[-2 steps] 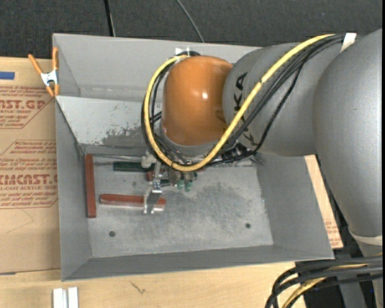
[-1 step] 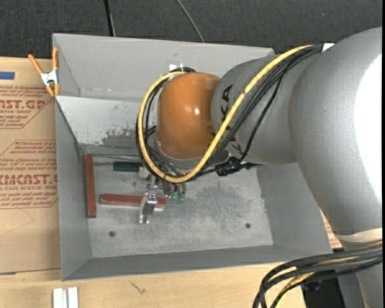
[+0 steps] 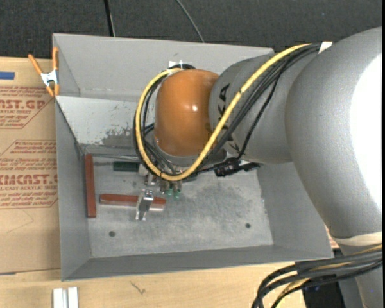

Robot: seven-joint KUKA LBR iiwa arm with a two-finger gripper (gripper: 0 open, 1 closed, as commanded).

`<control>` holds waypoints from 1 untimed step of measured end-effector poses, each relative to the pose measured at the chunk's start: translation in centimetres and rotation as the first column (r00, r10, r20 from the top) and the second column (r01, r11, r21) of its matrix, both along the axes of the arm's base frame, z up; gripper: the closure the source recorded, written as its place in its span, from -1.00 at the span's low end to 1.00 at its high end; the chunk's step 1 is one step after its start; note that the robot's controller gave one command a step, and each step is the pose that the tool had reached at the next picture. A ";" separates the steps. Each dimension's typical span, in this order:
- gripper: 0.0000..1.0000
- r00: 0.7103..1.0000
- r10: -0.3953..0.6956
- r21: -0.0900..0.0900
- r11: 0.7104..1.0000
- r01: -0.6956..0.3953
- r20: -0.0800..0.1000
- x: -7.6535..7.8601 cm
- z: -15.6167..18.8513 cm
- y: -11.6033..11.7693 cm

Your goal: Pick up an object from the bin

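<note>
In the grey metal bin (image 3: 205,230) the gripper (image 3: 144,205) hangs low beneath the arm's orange dome cover (image 3: 183,111), right over the floor in the left half. The thing it is over is a flat, reddish-brown stick (image 3: 119,199) lying on the bin floor, and the relation that matters is this: the stick's long axis runs left to right across the view, and the gripper sits right of its middle, so a little over half of the stick stretches away to the left of it. Whether the gripper is wide, narrow or already closed on that part cannot be told from here (the metal parts overlap the stick). My judgement is that a lift from this spot would leave the longer left part unsupported and prone to tilt. 2 other things lie near: a second reddish-brown bar (image 3: 90,186) at a right angle to the first, along the foot of the left wall, and a short dark green rod (image 3: 124,167) just behind, both apart from the gripper.
</note>
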State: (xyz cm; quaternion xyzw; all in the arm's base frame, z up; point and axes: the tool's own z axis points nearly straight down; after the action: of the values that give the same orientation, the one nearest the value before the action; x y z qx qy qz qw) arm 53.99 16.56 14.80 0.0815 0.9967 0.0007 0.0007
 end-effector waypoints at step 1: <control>-1.00 0.999 -0.041 0.001 0.999 0.041 0.003 -1.1 -6.7 0.2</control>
State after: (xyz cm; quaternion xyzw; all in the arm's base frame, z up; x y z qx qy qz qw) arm 52.91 16.77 8.06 0.1018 0.9948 0.0015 0.0021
